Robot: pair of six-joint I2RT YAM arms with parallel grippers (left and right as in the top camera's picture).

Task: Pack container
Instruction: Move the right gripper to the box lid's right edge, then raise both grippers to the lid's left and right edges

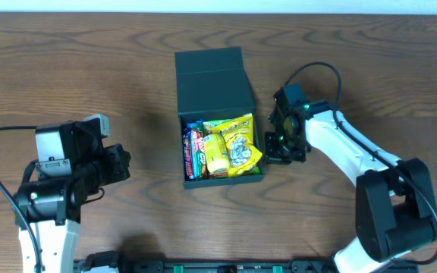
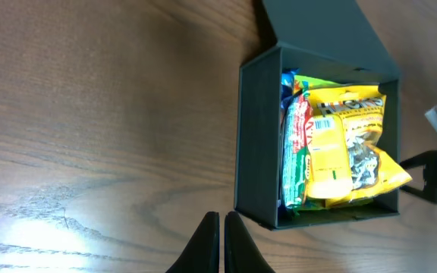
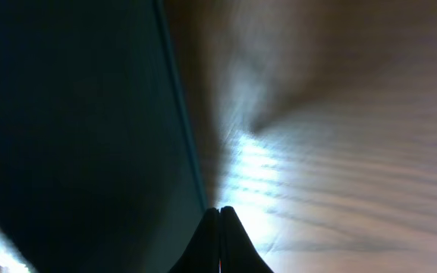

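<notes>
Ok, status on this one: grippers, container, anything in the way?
Left gripper shut, empty, over bare table. Right gripper shut, empty, low beside container. Flap lid open, snack packets inside. Nothing blocking.

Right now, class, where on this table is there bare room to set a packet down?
Bare wood: between the left gripper, jaws shut, and the container; the far-left table; the strip in front of the container. Crowded: inside the container, full of snack packets, and at its right wall, beside the right gripper.

Snack packets point(image 1: 226, 148) in container point(image 1: 212, 85), right gripper point(image 3: 219, 218) beside its right wall, left gripper point(image 2: 222, 231) apart leftward
</notes>
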